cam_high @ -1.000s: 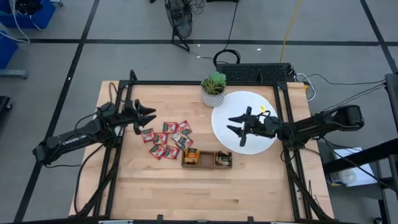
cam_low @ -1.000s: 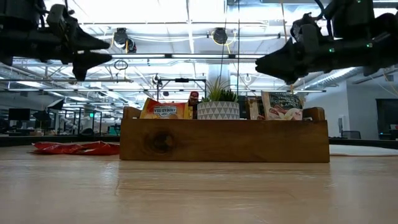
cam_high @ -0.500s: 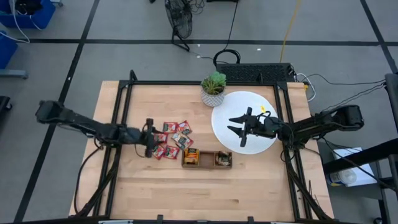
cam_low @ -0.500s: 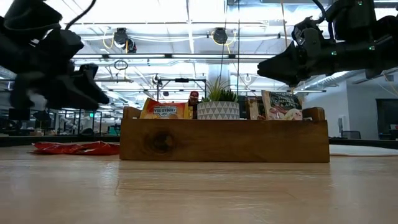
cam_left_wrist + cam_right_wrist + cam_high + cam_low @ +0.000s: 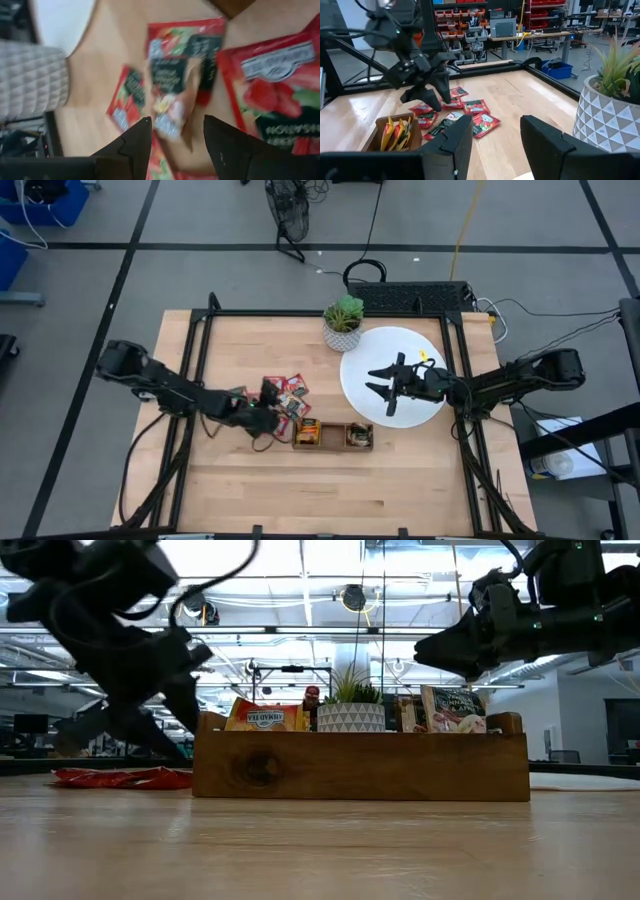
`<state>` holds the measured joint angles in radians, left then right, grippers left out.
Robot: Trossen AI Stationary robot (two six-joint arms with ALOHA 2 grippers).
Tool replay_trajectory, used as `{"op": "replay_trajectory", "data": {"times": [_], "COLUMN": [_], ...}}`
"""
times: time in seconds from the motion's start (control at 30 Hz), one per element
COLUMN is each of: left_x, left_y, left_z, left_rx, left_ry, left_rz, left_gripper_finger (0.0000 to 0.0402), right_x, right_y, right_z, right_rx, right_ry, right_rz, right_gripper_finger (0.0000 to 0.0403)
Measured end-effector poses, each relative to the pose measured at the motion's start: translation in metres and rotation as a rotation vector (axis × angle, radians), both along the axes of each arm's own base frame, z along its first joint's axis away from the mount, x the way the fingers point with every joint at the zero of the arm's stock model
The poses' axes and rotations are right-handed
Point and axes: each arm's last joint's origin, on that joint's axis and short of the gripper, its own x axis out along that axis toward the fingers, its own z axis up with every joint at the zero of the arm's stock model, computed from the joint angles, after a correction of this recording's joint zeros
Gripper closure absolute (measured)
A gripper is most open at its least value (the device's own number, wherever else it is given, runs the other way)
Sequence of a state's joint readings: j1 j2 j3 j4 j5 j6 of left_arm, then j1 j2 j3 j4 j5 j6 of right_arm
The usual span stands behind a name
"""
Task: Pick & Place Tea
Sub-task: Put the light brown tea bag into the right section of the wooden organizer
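Note:
Several small flat tea sachets [image 5: 291, 389], mostly red, lie in a loose pile on the wooden table, left of the tray; the right wrist view shows the pile too [image 5: 470, 107]. My left gripper [image 5: 272, 408] hangs open just above this pile. In its wrist view the left gripper [image 5: 174, 135] has one finger on either side of a pale sachet [image 5: 170, 102] that lies on red ones. My right gripper [image 5: 380, 381] waits open above the white disc [image 5: 400, 345] and shows in its own wrist view as well [image 5: 495, 137].
The brown wooden tray [image 5: 333, 435] with sachets standing in it sits right of the pile, near the table's middle. A potted green plant [image 5: 343, 322] stands at the far edge beside the disc. A black frame rims the table; bare wood lies in front of the tray.
My left arm has swung from the table's left side toward the right and the near edge, coming down over the sachet pile with its gripper tipped downward. The sachets and my right arm have stayed put.

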<state>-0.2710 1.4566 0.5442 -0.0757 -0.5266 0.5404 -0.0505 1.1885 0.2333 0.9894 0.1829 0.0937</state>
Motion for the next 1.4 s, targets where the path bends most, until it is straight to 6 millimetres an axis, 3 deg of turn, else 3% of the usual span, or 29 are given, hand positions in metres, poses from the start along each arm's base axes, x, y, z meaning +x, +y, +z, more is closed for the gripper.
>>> {"op": "replay_trajectory", "data": {"times": [0.3, 0.67, 0.8, 0.93, 1.1, 1.27, 1.4], "left_x": [0.017, 0.021, 0.02, 0.02, 0.02, 0.014, 0.019], "left_y": [0.013, 0.023, 0.023, 0.023, 0.023, 0.015, 0.012], "left_z": [-0.018, -0.025, -0.027, -0.027, -0.027, -0.01, 0.03], "left_rx": [0.049, 0.055, 0.016, -0.028, -0.069, 0.019, 0.013], "left_ry": [0.171, 0.187, 0.199, 0.184, 0.165, 0.138, -0.04], "left_rz": [-0.009, 0.032, 0.017, 0.051, 0.091, 0.039, 0.05], "left_gripper_finger": [0.022, 0.0225, 0.0274, 0.0371, 0.0391, 0.0395, 0.0397], "right_x": [0.0, 0.0, 0.0, 0.0, 0.0, 0.0, 0.001], "right_y": [0.004, 0.012, 0.012, 0.012, 0.012, 0.012, 0.012], "right_z": [-0.003, -0.003, -0.003, -0.003, -0.003, -0.003, -0.002], "right_rx": [0.001, -0.003, -0.003, -0.003, -0.003, -0.001, -0.001], "right_ry": [0.03, 0.03, 0.031, 0.03, 0.03, 0.029, 0.02], "right_rz": [0.023, 0.061, 0.06, 0.06, 0.06, 0.06, 0.056], "right_gripper_finger": [0.0252, 0.0252, 0.0252, 0.0252, 0.0252, 0.0252, 0.0252]}}
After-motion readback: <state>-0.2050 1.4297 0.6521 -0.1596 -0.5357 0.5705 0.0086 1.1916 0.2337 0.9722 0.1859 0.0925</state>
